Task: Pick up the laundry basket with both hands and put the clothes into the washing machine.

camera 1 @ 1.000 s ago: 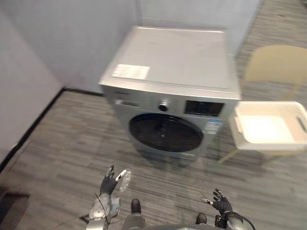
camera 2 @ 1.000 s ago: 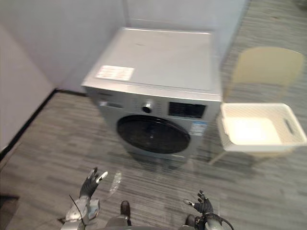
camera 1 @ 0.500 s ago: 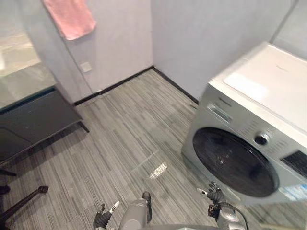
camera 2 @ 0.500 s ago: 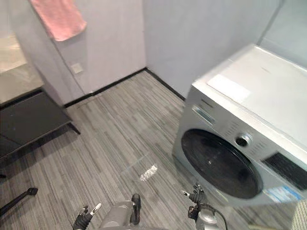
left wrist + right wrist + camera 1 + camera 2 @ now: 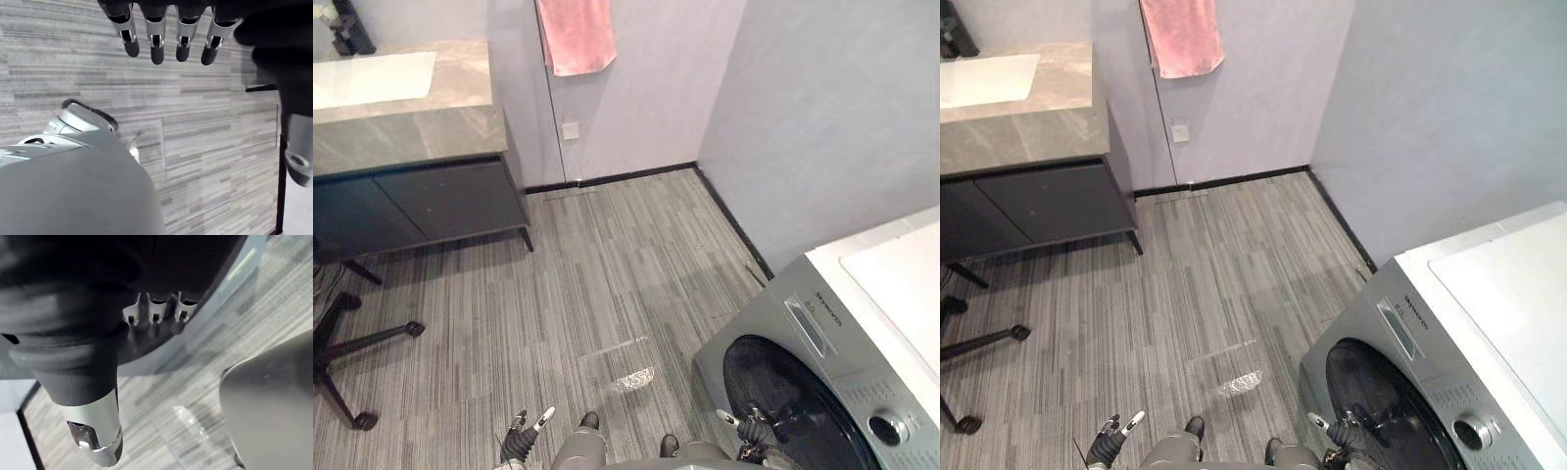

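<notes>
Head camera has swung left since a second ago, so we log the shift as ours, not the room's. Washing machine [image 5: 822, 328] went from centre frame to the lower right corner, and its door [image 5: 781, 406] is closed. We last had the laundry basket on a chair by the machine's right side. Left hand [image 5: 522, 441] hangs low over the floor [image 5: 607, 264], fingers [image 5: 156, 46] straight and apart, holding nothing. Right hand [image 5: 753, 429] sits just in front of the door, fingers [image 5: 152, 317] relaxed, empty. Pink towel [image 5: 576, 34] on the wall, sink counter [image 5: 411, 108] far left.
</notes>
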{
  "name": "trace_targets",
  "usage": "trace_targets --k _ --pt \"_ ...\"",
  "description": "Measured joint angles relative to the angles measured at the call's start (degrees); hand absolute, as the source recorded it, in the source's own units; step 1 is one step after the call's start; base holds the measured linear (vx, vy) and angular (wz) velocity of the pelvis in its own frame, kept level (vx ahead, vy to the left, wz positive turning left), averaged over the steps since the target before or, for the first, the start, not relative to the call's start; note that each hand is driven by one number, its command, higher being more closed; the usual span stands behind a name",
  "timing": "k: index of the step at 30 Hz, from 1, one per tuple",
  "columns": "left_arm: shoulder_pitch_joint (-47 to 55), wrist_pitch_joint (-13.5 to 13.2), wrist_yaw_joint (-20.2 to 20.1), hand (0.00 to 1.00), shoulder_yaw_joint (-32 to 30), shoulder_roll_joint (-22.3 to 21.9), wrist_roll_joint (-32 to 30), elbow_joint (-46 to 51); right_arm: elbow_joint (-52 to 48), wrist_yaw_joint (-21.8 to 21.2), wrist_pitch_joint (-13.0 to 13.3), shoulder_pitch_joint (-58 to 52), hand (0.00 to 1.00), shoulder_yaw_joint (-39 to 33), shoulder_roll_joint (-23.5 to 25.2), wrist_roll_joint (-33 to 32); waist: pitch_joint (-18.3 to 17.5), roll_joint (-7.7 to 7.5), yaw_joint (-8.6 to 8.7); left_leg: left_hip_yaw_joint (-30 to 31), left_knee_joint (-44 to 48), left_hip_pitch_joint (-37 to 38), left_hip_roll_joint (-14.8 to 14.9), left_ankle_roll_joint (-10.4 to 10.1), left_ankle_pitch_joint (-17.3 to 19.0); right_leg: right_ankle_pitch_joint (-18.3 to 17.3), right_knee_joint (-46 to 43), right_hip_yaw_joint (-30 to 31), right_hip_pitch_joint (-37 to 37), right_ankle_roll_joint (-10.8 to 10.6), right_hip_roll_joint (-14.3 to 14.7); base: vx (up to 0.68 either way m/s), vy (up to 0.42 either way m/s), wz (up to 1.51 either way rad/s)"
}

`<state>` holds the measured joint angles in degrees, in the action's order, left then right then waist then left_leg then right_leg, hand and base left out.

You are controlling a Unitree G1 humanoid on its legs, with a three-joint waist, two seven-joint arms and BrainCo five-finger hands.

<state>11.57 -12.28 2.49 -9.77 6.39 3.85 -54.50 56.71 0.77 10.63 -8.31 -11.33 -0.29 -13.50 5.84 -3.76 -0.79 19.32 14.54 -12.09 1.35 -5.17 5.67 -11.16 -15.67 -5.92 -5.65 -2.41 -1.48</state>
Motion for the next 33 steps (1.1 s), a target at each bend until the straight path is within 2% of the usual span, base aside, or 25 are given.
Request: trace_targets --k 4,6,7,9,10,12,13,15,16,17,18,19,20,21,22,23,24,26,29,30,33 --pt "0.1 0.2 0.1 0.00 -3.2 -0.3 0.0 -0.1 0.0 -0.7 0.0 -0.7 0.00 -0.2 1.1 -0.1 -0.4 -0.65 0.04 4.1 1.7 -0.3 1.7 -2.2 0.7 -0.4 0.6 -3.6 2.6 0.9 2.2 0.15 -0.205 0.53" --pt "0.1 0.3 0.2 0.00 -4.4 -0.2 0.1 0.0 0.0 -1.0 0.1 -0.7 0.00 -0.1 1.9 -0.1 -0.3 -1.25 -0.02 3.9 5.3 -1.5 2.1 -2.6 1.0 -0.2 1.0 -4.0 4.3 1.1 3.4 0.09 -0.122 0.56" --pt "0.2 0.5 0.3 0.00 -4.5 -0.1 0.1 0.0 0.0 -0.9 0.2 -0.7 0.00 -0.1 2.2 0.0 -0.2 -1.43 -0.15 2.8 7.8 -2.8 2.3 -2.7 1.2 0.0 1.3 -4.7 5.5 1.3 3.8 0.01 -0.073 0.56" --pt "0.2 0.6 0.4 0.00 -5.0 -0.3 0.2 0.0 0.3 -0.9 0.2 -0.6 0.00 -0.1 2.2 0.0 -0.1 -1.20 -0.47 -3.8 9.1 -3.8 4.2 -1.7 1.8 0.3 2.4 -5.5 7.0 1.9 4.5 -0.03 -0.049 0.40" --pt "0.2 0.7 0.4 0.00 -5.1 -0.4 0.3 -0.1 0.3 -0.9 0.2 -0.5 0.00 0.0 2.1 0.1 0.0 -0.58 -0.61 -9.0 8.8 -4.2 5.7 -1.0 2.2 0.3 3.2 -6.4 7.5 1.9 4.8 -0.09 -0.001 0.21" --pt "0.2 0.7 0.4 0.00 -5.0 -0.3 0.3 -0.2 0.5 -0.9 0.2 -0.3 0.00 0.1 2.1 0.1 -0.1 -0.85 -1.16 -11.8 6.1 -4.1 5.5 -0.9 0.7 0.4 3.8 -6.6 7.0 2.0 3.7 -0.14 0.135 0.28" --pt "-0.3 0.8 0.4 0.00 -4.2 -1.8 0.0 -1.9 0.4 -0.9 0.0 0.2 0.00 0.7 0.4 1.0 0.6 0.33 -1.73 -13.5 -1.3 -4.3 1.3 1.3 -4.4 2.1 6.9 -6.7 5.4 1.2 -0.4 -0.17 0.290 0.32" --pt "0.2 0.8 0.4 0.00 -4.3 -2.2 0.0 -1.7 -0.2 -0.9 -0.1 0.0 0.00 0.7 0.2 1.8 0.7 0.68 -1.83 -16.2 -0.1 -4.2 1.5 2.2 -3.8 2.2 6.8 -6.6 5.6 0.4 -1.4 -0.08 0.222 0.13" --pt "0.7 0.8 0.4 0.00 -4.3 -2.2 0.0 -1.7 -0.9 -0.8 -0.3 -0.1 0.00 1.3 0.2 2.2 0.6 0.58 -1.85 -16.9 1.1 -4.3 1.5 3.0 -3.3 2.0 6.6 -6.2 5.7 -0.3 -1.7 -0.01 0.129 -0.14" --pt "1.2 0.8 0.4 0.00 -4.4 -2.1 -0.1 -1.8 -1.4 -0.9 -0.4 -0.3 0.00 1.8 0.6 2.3 0.1 1.13 -1.84 -17.7 2.3 -5.1 1.1 3.8 -2.7 1.3 6.7 -5.9 5.4 -0.8 -2.0 -0.02 0.166 -0.15" --pt "1.5 0.8 0.4 0.00 -4.5 -2.0 -0.1 -1.8 -1.4 -0.8 -0.4 -0.4 0.00 1.8 0.8 2.3 -0.7 0.67 -1.80 -18.0 2.6 -5.4 0.4 4.3 -2.4 0.7 6.4 -6.1 5.2 -1.5 -2.6 -0.02 0.172 -0.03" --pt "1.4 0.8 0.1 0.00 -5.4 -1.5 -0.6 -1.8 -1.4 -0.9 -0.6 -0.9 0.00 1.8 1.4 2.9 -1.0 -1.10 -1.61 -18.8 0.2 -4.0 -1.6 5.0 -2.0 -0.3 5.3 -6.5 5.0 -2.1 -5.0 0.03 0.179 0.19" --pt "0.7 0.8 0.0 0.00 -5.7 -1.0 -1.3 -1.5 -1.5 -1.1 -0.6 -1.6 0.00 1.9 2.4 3.8 -1.4 -2.71 -1.58 -20.8 6.3 -3.8 -2.5 7.3 0.3 -1.9 2.8 -6.8 4.4 -3.2 -7.7 0.04 0.140 0.20" --pt "1.1 0.8 0.0 0.00 -5.5 -1.6 -1.4 -1.0 -2.5 -1.1 -0.9 -2.6 0.00 2.1 2.1 4.6 -1.5 -1.36 -1.91 -23.2 10.9 -2.4 -1.1 7.1 4.7 -3.5 -0.3 -6.8 4.3 -4.9 -8.4 0.08 0.118 0.18" --pt "1.5 0.8 0.0 0.00 -5.5 -2.2 -1.6 -1.1 -2.9 -1.2 -0.8 -2.9 0.00 2.2 1.0 4.8 -1.6 0.00 -1.63 -22.5 9.7 -0.8 -1.2 7.3 8.0 -3.8 -2.6 -6.8 4.2 -4.9 -8.1 0.15 0.193 -0.04" --pt "1.1 0.9 0.1 0.00 -5.8 -1.5 -2.0 -2.1 -1.5 -1.3 -1.0 -1.3 0.00 2.8 0.6 5.3 -1.0 -0.19 -1.70 -22.7 9.9 0.2 -2.1 7.6 8.5 -3.9 -8.6 -5.6 2.0 -4.3 -9.8 0.16 0.202 -0.05" --pt "1.2 1.0 0.1 0.00 -5.8 -1.4 -2.3 -2.3 -1.1 -1.9 -1.1 -0.9 0.00 3.3 -0.1 5.6 -1.1 0.12 -1.55 -22.7 9.1 1.4 -2.1 7.9 8.4 -4.0 -12.3 -5.0 0.3 -3.9 -10.2 0.21 0.226 -0.07" --pt "1.2 1.1 0.1 0.00 -5.5 -1.6 -2.4 -2.3 -0.3 -2.2 -0.9 -0.7 0.00 4.4 -0.1 6.4 -1.3 -0.01 -1.39 -22.8 7.1 3.7 -1.5 8.4 7.8 -4.1 -12.4 -5.8 -1.0 -3.8 -9.7 0.19 0.124 0.00" --pt "0.9 1.2 0.1 0.00 -5.4 -1.6 -2.4 -2.3 0.7 -2.2 -1.0 0.0 0.00 4.5 -0.6 6.4 -1.3 0.08 -1.31 -22.5 4.3 5.8 -0.4 8.2 7.6 -3.7 -5.8 -5.3 -3.4 -3.7 -6.6 0.16 0.005 -0.02" --pt "0.9 1.2 0.1 0.00 -5.4 -1.6 -2.4 -2.4 0.8 -2.2 -0.9 0.0 0.00 4.5 -0.6 6.4 -1.3 0.10 -1.26 -22.4 3.4 6.5 0.0 7.9 7.4 -3.0 -3.8 -4.9 -4.1 -2.8 -5.4 0.13 -0.043 0.04" --pt "0.7 1.2 0.1 0.00 -5.6 -1.6 -2.4 -2.4 0.5 -2.2 -0.9 0.1 0.00 4.4 -0.2 6.4 -1.4 0.16 -0.01 -20.3 2.2 8.3 0.5 6.7 7.3 3.0 1.9 -3.3 -4.5 -1.1 -2.7 0.22 -0.133 0.40"
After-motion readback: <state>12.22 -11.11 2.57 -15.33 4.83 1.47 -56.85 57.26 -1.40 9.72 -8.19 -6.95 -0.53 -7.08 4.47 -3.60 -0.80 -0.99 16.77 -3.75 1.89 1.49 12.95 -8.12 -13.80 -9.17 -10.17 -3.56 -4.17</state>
